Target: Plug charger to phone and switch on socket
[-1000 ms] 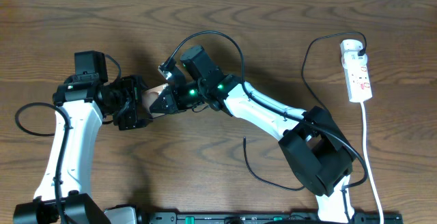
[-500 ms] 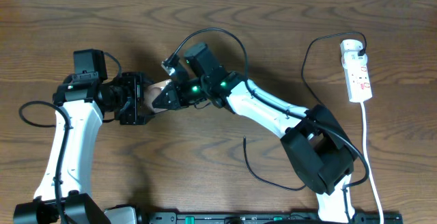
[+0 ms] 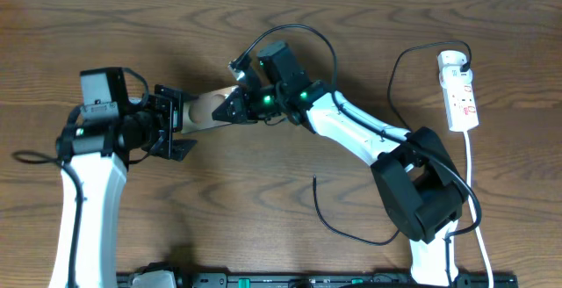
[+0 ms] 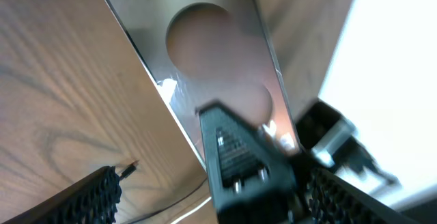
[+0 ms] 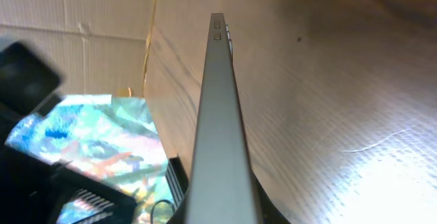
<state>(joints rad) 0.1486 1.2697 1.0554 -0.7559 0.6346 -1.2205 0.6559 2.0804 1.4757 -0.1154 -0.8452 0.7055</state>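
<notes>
While clamped in right claw (image 3: 230, 108), phone (image 3: 204, 109): one end gripped, jaws nearly closed.
Left claw (image 3: 173, 119): spread wide, empty, near phone's free end.

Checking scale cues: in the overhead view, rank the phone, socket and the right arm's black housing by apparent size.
1. right arm's black housing
2. socket and phone look alike; the right claw hides part of the phone, so unranked.

The phone (image 3: 204, 110), a flat slab with two large round patches on its glossy face, is clamped at one end by the right gripper (image 3: 226, 112). Its other end points away from the fingers. The charger (image 3: 315, 196), a thin black cable, lies loose on the near side of that gripper. The white socket (image 3: 460, 90) lies well apart from it.
</notes>
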